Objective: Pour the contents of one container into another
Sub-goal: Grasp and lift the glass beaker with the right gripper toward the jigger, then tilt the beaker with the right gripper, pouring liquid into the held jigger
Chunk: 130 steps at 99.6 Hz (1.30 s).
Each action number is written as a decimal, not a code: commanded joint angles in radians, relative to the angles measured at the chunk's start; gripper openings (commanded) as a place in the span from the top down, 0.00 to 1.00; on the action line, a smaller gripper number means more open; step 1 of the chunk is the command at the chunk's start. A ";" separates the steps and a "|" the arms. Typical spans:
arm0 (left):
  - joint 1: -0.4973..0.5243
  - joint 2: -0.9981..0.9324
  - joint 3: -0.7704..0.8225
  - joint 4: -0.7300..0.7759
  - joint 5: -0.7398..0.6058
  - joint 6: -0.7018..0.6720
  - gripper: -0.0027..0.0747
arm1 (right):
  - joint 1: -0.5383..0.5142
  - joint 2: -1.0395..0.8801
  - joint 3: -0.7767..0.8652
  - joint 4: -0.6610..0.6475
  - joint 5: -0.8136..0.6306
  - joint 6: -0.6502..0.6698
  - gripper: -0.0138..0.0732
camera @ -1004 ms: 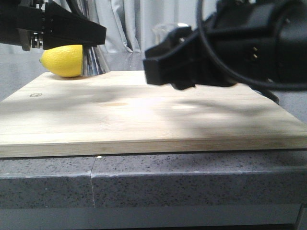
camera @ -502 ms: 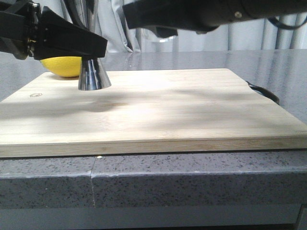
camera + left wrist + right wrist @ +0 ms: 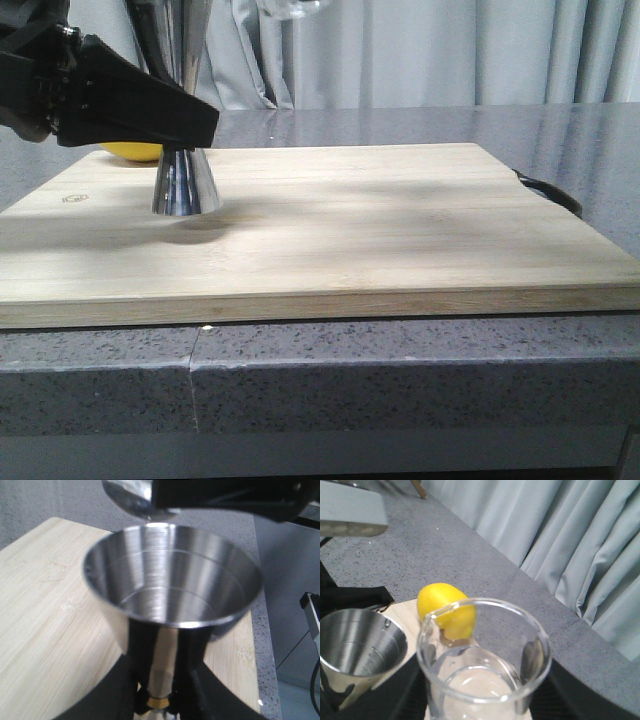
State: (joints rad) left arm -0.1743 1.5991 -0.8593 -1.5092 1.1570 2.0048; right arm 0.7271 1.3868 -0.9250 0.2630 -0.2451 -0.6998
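Pale bamboo cutting board [image 3: 330,225] is laid on the speckled grey stone counter [image 3: 400,375]. Tall shiny steel hourglass jigger [image 3: 184,150] is stood upright near the board's far left corner, clamped at its gold waist by the black left gripper [image 3: 159,700]. Small clear glass beaker [image 3: 485,665] is held above the jigger, lip just beside the jigger's rim; right gripper is barely shown, but is closed on the beaker. Yellow lemon [image 3: 445,609] is seen behind the jigger. Judged: pour about to start; further tilt over the cup is called for.
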 commanded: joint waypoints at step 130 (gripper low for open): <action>-0.055 -0.027 -0.030 -0.060 0.100 -0.024 0.99 | -0.037 -0.039 -0.120 -0.451 0.068 -0.015 0.53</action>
State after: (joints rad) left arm -0.2217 1.5991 -0.8615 -1.5011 1.1599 1.9886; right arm 0.6971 1.3868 -1.0096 -0.1651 -0.0772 -0.7116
